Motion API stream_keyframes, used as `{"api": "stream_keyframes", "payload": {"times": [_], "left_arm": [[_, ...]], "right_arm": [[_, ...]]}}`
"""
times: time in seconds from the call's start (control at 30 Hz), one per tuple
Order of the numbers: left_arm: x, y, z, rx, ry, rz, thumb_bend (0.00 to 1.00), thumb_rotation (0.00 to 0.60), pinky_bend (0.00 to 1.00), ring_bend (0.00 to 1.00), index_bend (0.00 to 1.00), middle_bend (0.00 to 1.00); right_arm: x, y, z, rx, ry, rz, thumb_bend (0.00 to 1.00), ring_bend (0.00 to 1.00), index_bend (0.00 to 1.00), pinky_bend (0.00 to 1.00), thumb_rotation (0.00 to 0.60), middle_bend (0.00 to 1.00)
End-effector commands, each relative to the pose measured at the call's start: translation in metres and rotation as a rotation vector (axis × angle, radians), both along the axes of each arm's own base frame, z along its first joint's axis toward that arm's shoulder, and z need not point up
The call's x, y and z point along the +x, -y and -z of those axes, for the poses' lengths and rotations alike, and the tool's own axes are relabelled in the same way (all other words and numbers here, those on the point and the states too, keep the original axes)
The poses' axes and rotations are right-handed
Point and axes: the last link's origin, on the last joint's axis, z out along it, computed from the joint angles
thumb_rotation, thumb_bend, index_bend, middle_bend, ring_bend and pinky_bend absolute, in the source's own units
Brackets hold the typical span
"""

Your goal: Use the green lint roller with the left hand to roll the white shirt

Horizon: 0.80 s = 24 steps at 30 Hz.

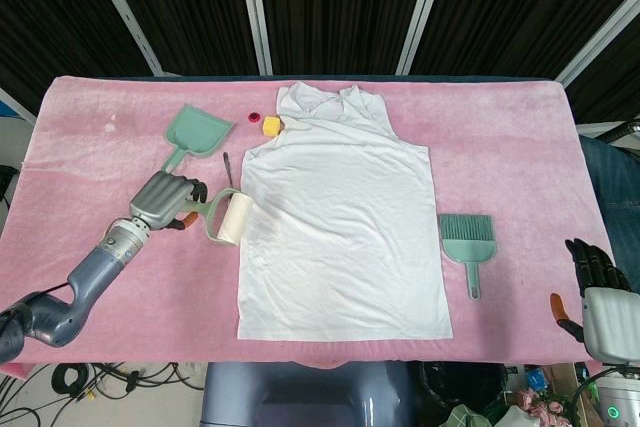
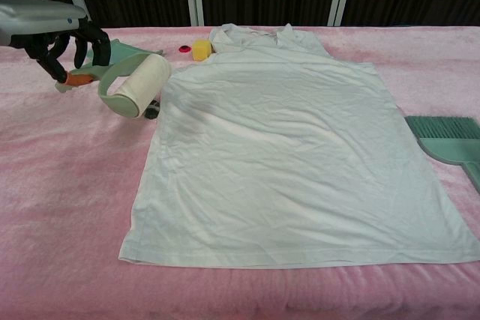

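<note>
Desk [image 1: 500, 137] under pink cloth, dark slatted wall behind. Shirt [image 1: 340, 217], white, sleeveless, spread flat at centre, collar at the far edge. Left hand [image 1: 165, 202] clamped on the handle of the lint roller [image 1: 228, 220], green frame, white roll; the roll is raised above the cloth, just beside the shirt's left edge. Right hand [image 1: 598, 282] at the near right corner, off the desk, holding nothing; its fingers are open. Dustpan [image 1: 195, 134], green, far left. Brush [image 1: 468, 244], green, right of shirt. Yellow block [image 1: 270, 126] and red cap [image 1: 254, 117] near collar.
</note>
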Motion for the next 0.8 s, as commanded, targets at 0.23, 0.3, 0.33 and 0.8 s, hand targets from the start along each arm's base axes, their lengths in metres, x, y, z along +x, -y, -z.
{"api": "stream_keyframes", "payload": {"times": [0.23,0.3,0.33,0.8], "left_arm": [[0.073,-0.028,0.006,-0.041,-0.224,0.045,0.56,0.600,0.68,0.47,0.65,0.59],[0.081,-0.031,0.013,-0.028,-0.295,0.056,0.57,0.600,0.70,0.48,0.65,0.59],[0.084,-0.032,0.015,-0.021,-0.316,0.059,0.57,0.600,0.71,0.49,0.65,0.59],[0.110,-0.030,0.061,-0.007,-0.477,-0.044,0.57,0.600,0.71,0.49,0.66,0.60]], "right_arm": [[0.000,0.000,0.001,0.010,0.007,-0.001,0.31,0.11,0.11,0.25,0.600,0.09],[0.000,0.000,0.001,0.010,0.008,-0.002,0.31,0.11,0.11,0.25,0.600,0.09],[0.000,0.000,0.001,0.010,0.008,-0.002,0.31,0.11,0.11,0.25,0.600,0.09],[0.000,0.000,0.001,0.010,0.012,0.001,0.31,0.11,0.11,0.25,0.600,0.09]]}}
